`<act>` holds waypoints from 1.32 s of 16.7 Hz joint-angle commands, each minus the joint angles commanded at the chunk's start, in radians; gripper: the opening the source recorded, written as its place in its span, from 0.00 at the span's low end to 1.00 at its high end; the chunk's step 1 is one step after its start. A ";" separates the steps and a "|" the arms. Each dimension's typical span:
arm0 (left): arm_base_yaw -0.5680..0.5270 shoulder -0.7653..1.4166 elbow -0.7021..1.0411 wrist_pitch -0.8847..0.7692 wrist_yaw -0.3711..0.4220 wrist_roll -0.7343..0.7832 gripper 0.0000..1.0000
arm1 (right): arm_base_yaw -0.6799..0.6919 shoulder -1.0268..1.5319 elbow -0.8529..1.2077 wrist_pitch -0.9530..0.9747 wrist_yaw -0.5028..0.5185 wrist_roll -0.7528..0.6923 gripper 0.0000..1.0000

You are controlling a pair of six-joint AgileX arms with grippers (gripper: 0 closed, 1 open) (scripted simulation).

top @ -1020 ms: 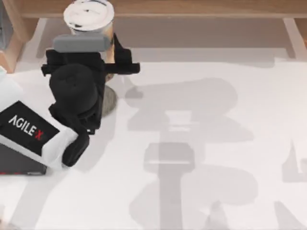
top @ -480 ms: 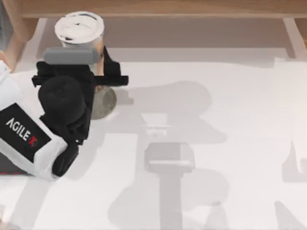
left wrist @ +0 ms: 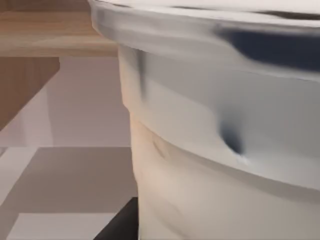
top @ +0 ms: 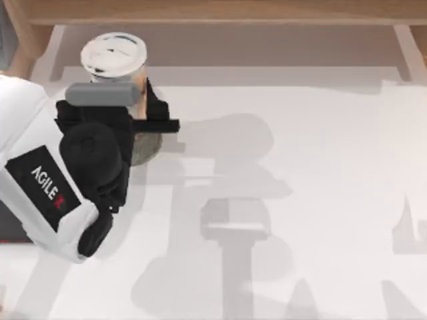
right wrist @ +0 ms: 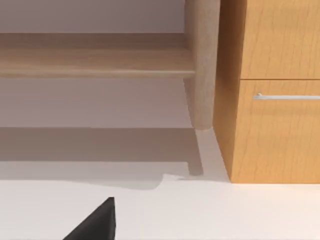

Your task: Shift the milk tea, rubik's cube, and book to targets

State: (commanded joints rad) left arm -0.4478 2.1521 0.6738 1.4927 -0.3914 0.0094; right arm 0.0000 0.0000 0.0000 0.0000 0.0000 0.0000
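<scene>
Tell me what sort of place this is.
Likely a rendered indoor workspace, perhaps a kitchen or office corner: a white table set against a wooden shelf, a wood cabinet with a metal drawer handle, and a milk tea cup.
</scene>
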 joint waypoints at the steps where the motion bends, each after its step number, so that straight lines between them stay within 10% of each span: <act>1: 0.000 0.009 0.000 0.007 0.000 0.000 0.00 | 0.000 0.000 0.000 0.000 0.000 0.000 1.00; 5: 0.000 0.012 -0.001 0.009 0.000 0.000 0.00 | 0.000 0.000 0.000 0.000 0.000 0.000 1.00; 18: 0.000 0.012 -0.001 0.009 0.000 0.000 0.98 | 0.000 0.000 0.000 0.000 0.000 0.000 1.00; 22: 0.000 0.012 -0.001 0.009 0.000 0.000 1.00 | 0.000 0.000 0.000 0.000 0.000 0.000 1.00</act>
State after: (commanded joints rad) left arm -0.4474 2.1636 0.6728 1.5015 -0.3910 0.0091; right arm 0.0000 0.0000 0.0000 0.0000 0.0000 0.0000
